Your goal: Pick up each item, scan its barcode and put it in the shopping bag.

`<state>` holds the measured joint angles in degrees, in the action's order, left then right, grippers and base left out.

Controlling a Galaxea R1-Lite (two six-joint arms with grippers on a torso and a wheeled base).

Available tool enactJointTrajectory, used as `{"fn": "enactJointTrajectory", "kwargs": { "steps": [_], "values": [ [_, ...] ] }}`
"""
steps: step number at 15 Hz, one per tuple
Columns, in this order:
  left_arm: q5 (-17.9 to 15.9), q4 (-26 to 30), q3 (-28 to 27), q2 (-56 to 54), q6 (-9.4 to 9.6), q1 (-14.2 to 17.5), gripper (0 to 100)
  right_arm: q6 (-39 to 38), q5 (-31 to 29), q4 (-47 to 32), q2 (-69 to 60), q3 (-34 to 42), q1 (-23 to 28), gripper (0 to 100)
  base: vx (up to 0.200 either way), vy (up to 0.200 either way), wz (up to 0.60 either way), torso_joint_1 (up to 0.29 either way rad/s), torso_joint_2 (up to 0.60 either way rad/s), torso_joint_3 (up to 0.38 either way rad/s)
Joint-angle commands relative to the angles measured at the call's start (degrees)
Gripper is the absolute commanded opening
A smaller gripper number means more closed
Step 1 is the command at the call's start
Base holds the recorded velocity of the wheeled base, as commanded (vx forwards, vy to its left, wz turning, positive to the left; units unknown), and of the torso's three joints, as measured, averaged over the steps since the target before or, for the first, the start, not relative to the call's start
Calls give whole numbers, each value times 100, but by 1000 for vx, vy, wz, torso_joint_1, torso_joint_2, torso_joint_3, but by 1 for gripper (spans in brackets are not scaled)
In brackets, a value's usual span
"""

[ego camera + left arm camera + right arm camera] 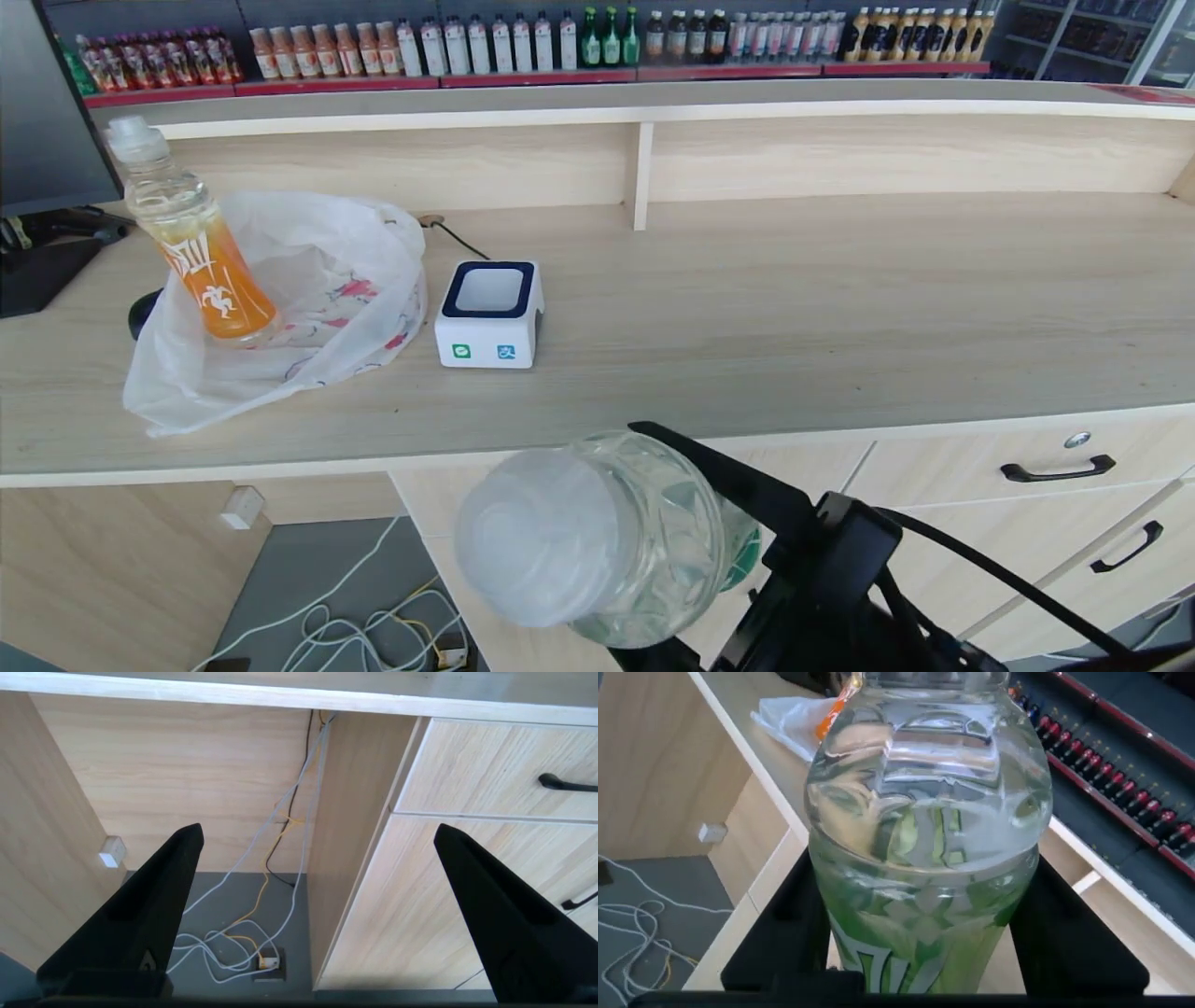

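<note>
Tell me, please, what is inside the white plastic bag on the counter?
An orange drink bottle stands in the open bag, its white cap and neck above the rim. The crumpled plastic hides the bag's bottom, so other items cannot be ruled out.

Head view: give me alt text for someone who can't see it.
The right pincer holds a clear capped bottle in the foreground, in front of the wooden counter. On the counter's left, an orange drink bottle stands in an open white shopping bag, with a white scanner beside it.
</note>
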<state>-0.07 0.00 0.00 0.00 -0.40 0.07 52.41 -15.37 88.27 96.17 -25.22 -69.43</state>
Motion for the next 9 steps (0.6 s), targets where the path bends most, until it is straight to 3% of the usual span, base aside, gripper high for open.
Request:
{"fn": "enactJointTrajectory", "kwargs": {
  "steps": [1, 3, 9],
  "values": [
    [-1, 0, 0, 0, -4, 1, 100, 666, -10, 15, 24, 61, -18, 0, 0, 0, 0, 0, 0, 0],
    [-1, 0, 0, 0, -4, 1, 100, 1852, -10, 15, -116, -264, 17, 0, 0, 0, 0, 0, 0, 0],
    [-1, 0, 0, 0, -4, 1, 100, 1940, 465, 15, 165, -352, -10, 0, 0, 0, 0, 0, 0, 0]
  ]
}}
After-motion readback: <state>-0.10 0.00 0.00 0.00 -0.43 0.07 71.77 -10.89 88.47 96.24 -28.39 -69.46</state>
